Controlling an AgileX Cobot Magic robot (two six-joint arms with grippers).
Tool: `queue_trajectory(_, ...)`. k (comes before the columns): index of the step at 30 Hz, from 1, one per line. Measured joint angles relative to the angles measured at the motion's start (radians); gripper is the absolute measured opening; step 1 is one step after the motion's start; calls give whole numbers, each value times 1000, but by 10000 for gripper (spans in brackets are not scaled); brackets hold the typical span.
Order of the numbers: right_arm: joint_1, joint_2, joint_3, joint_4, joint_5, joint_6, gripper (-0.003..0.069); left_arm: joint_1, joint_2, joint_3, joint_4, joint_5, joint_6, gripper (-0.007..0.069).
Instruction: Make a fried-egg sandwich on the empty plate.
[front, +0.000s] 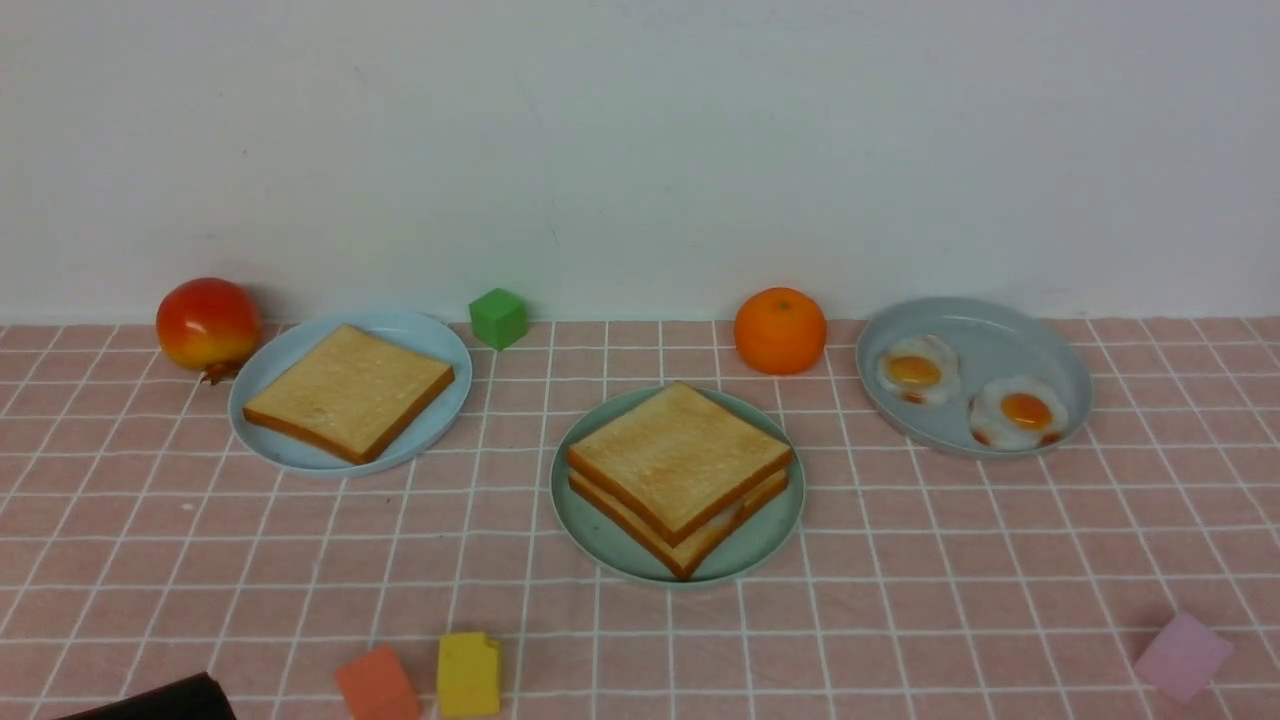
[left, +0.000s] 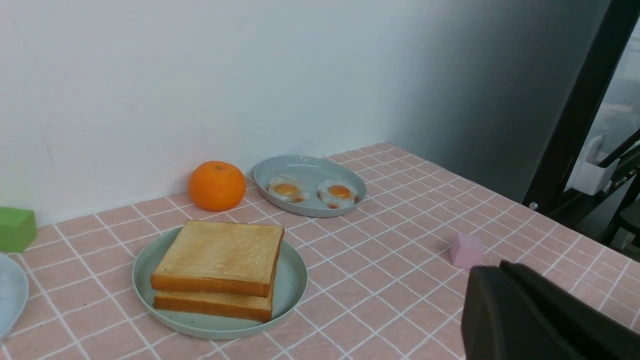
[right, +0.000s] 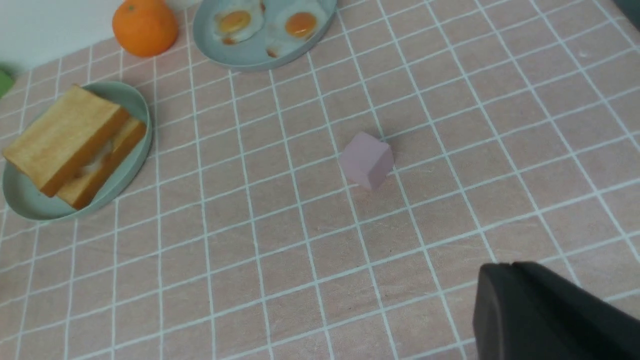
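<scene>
Golden foam-like toy toast slices (front: 680, 475), judged light, soft and best pinched at the brown crusts, are stacked on the mint-green round plate (front: 600, 535) mid-worktop; the left gripper (left: 545, 320) is closed, the right gripper is closed too.

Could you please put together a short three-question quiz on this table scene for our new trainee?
1. True or false: the sandwich sits on the green plate in the middle.
2. How many fried eggs remain on the grey-blue plate?
3. Which fruit stands beside the pale blue plate with the single toast slice: A) the orange, B) the red pomegranate, C) a banana?

Key:
1. True; two toast slices are stacked there, with white showing between them in the right wrist view.
2. Two.
3. B.
</scene>
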Motion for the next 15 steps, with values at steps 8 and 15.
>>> queue_trajectory(8, -153, -1, 264, 101, -492, -322, 43, 0, 0, 0, 0, 0, 0, -3)
queue_trajectory(15, -239, -86, 618, 196, -834, -381, 0, 0, 0, 0, 0, 0, 0, -2)
